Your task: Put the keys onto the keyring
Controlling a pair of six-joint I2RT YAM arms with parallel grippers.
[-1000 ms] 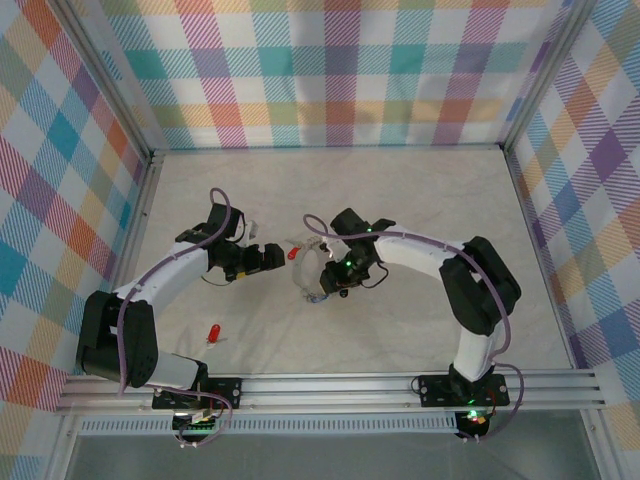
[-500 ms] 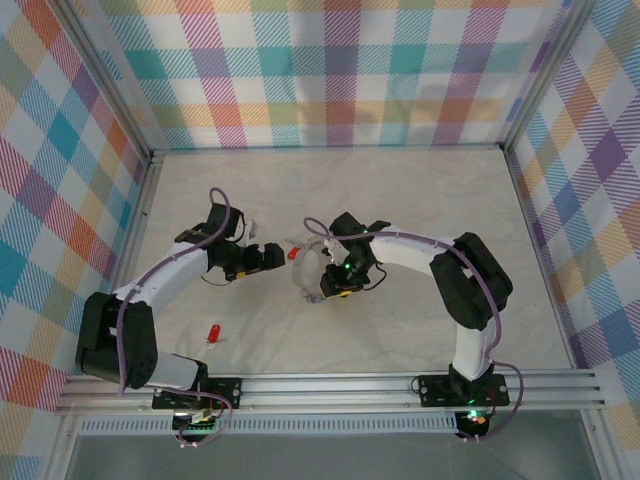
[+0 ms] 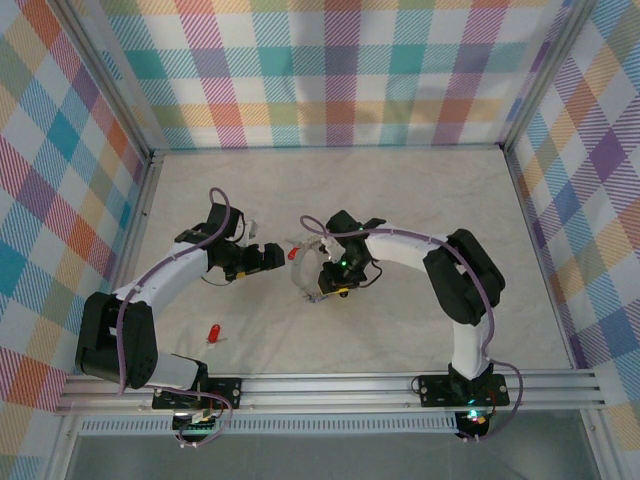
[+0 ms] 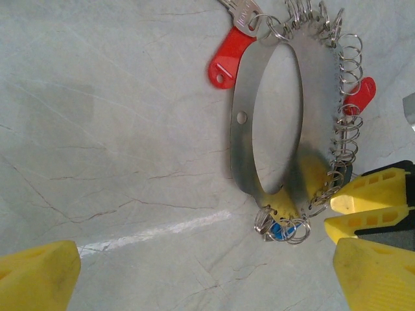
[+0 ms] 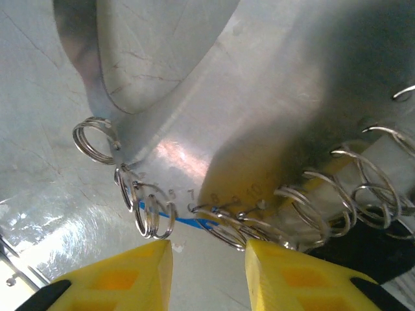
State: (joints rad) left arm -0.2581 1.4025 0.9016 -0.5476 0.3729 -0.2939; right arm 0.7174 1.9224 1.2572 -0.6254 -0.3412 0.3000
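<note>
Currently the right arm is folding leftward. Over the last second its elbow has been travelling left across the top view, and the right gripper point(image 3: 336, 281) has been edging in on the near end of the keyring point(image 3: 303, 276). The left gripper point(image 3: 274, 256) is keeping its station just left of the ring.

The keyring is lying flat at the centre of the desk point(image 3: 420, 200), between the two grippers. In the left wrist view it is showing as a flat metal band point(image 4: 236, 150) bent into an oval, with small split rings point(image 4: 347, 61) strung along its right flank. The keys are sitting around it:
- a red key point(image 4: 224, 61) at the far-left end;
- a second red key point(image 4: 360, 94) among the split rings;
- a blue key point(image 4: 278, 230) at the near end.

A loose red key point(image 3: 213, 333) is lying well apart, toward the near left.

The left jaws are standing wide apart with nothing between them. The right fingertips point(image 5: 117, 278) are parted, with bare desk showing in the gap and the split rings just beyond. They are clamping nothing.

The leftward approach is probably lining the right jaws up on the near-end rings. Since the loose red key is resting off the ring, the task is judged unfinished.

The desk is presenting a pale, marbled, slightly glossy surface. Plaid walls point(image 3: 340, 70) are enclosing it on three sides, and an aluminium rail point(image 3: 340, 385) is running along the near edge.
</note>
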